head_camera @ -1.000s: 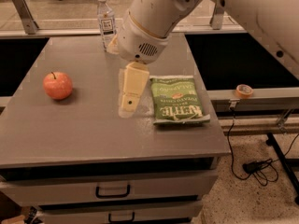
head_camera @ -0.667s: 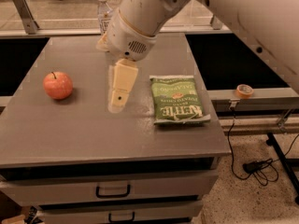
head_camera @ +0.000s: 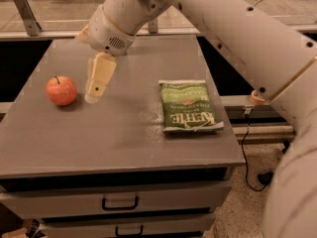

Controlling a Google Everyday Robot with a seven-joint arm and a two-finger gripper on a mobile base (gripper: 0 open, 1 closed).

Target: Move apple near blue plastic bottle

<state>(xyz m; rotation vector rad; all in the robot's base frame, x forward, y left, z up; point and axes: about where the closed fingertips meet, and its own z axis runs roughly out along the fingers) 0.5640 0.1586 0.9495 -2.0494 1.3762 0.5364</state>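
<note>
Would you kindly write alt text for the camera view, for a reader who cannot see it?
A robot arm's end effector hangs low over a grey table, close beside a red apple but apart from it. A green chip bag lies flat on the table's other side.

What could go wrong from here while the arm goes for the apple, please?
1. The gripper hangs close beside the apple, on its right. A sideways brush could roll the round apple toward the left edge of the table.
2. The bottle does not show in this view, so the arm could knock it over during the carry.
</note>
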